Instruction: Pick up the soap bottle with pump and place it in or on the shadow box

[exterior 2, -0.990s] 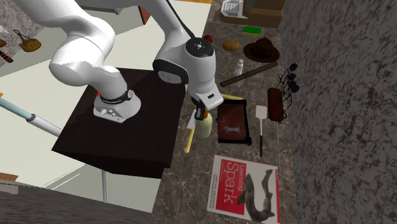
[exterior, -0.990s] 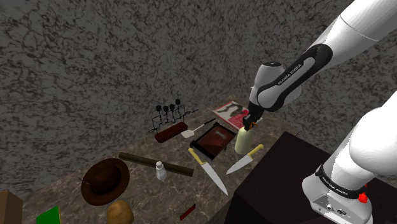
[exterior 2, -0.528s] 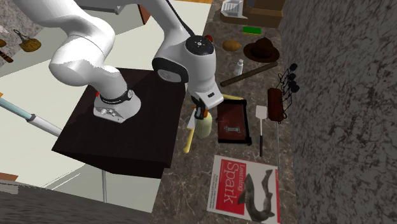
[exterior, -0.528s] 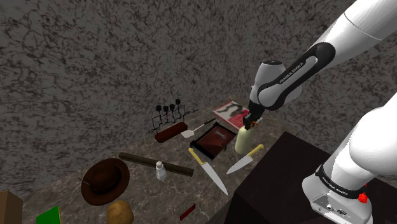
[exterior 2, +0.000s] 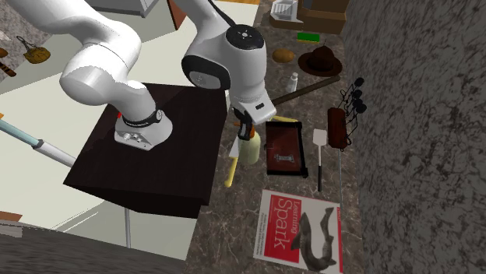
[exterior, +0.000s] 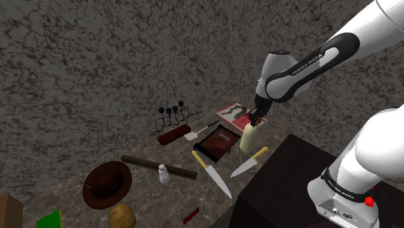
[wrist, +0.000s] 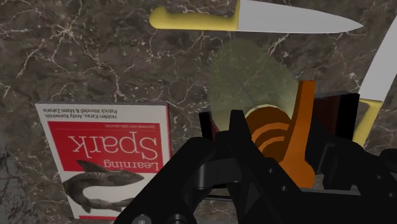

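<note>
The soap bottle (exterior: 247, 138) is pale yellow-green with an orange pump. It hangs upright just above the dark marble counter, between a red book and the stand. My gripper (exterior: 256, 120) comes down from above and is shut on the pump. In the second exterior view the gripper (exterior 2: 246, 133) sits over the bottle (exterior 2: 249, 150), right beside the shadow box (exterior 2: 284, 148), a dark red shallow tray. In the wrist view the black fingers clasp the orange pump (wrist: 278, 135) over the bottle's body (wrist: 250, 77). The shadow box (exterior: 218, 142) lies flat on the counter close to the bottle.
Two yellow-handled knives (exterior: 211, 171) (exterior: 249, 164) lie near the box and the stand (exterior: 291, 178). The red book (exterior 2: 301, 230) lies beyond the bottle. A spatula (exterior: 197, 132), a black rack (exterior: 173, 116), a salt shaker (exterior: 163, 173), a brown hat (exterior: 107, 184) and a potato (exterior: 122, 216) spread along the counter.
The arm has risen a little and the bottle has come up slightly with the gripper; the grip on the pump stays the same.
</note>
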You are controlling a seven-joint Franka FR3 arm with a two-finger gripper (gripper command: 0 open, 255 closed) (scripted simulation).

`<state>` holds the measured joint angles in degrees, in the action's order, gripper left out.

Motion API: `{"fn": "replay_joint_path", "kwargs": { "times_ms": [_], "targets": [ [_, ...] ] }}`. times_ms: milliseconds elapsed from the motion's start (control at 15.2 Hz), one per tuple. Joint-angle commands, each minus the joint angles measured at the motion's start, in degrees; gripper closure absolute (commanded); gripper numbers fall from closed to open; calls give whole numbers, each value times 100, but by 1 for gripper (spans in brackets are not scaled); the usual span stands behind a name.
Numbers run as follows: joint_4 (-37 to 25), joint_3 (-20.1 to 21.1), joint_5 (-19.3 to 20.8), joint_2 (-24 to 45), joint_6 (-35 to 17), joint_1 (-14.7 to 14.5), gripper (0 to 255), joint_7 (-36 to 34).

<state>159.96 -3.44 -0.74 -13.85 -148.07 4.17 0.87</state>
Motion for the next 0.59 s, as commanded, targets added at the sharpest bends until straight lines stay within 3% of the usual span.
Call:
{"fn": "replay_joint_path", "kwargs": {
  "times_ms": [0,528],
  "targets": [
    [-26,8,22,-202,229,11,255,-19],
    [-244,33,67,-809,1054,37,255,-64]
  ]
}}
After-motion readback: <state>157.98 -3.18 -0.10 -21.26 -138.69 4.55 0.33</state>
